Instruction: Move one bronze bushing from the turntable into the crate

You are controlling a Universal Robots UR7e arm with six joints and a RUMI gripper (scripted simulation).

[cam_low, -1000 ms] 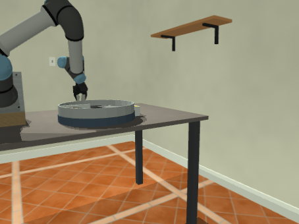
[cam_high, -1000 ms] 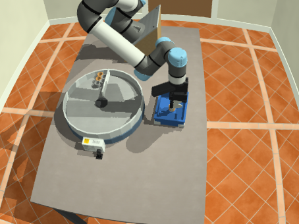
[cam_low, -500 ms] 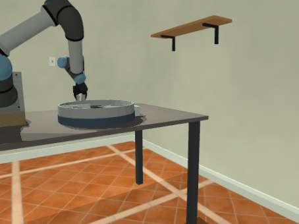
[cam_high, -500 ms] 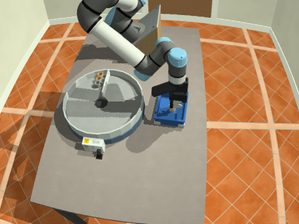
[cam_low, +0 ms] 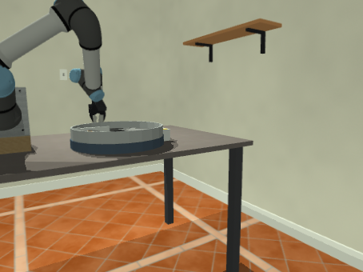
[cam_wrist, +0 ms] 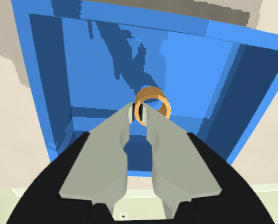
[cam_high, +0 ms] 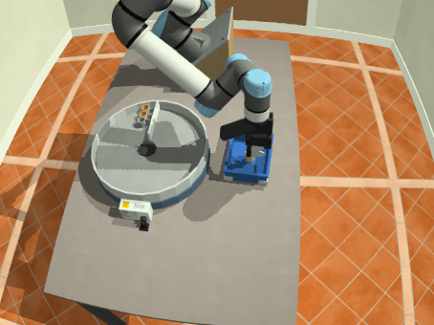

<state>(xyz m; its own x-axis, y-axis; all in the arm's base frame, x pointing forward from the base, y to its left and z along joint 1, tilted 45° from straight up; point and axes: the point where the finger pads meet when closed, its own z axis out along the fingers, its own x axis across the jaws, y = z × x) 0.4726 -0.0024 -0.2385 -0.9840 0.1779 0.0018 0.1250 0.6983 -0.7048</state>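
Bright light, hard-edged shadows, top view's edges bowed

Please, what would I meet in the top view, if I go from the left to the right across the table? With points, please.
Round grey turntable (cam_high: 119, 178) (cam_low: 116, 137) → blue rectangular crate (cam_high: 246, 177) (cam_wrist: 195, 32).

A workshop or lab corner, I'd say, and look at the evidence: a robot arm (cam_high: 167, 63) (cam_low: 36, 33) on a dark-legged tabletop (cam_high: 191, 264) (cam_low: 208, 141), a walled turntable (cam_high: 115, 154) (cam_low: 116, 134) at nine o'clock from a blue crate (cam_high: 246, 175) (cam_wrist: 45, 90) in the top view, and here's terracotta tile, plain walls and, at one o'clock in the exterior view, a bracketed wooden shelf (cam_low: 240, 30)
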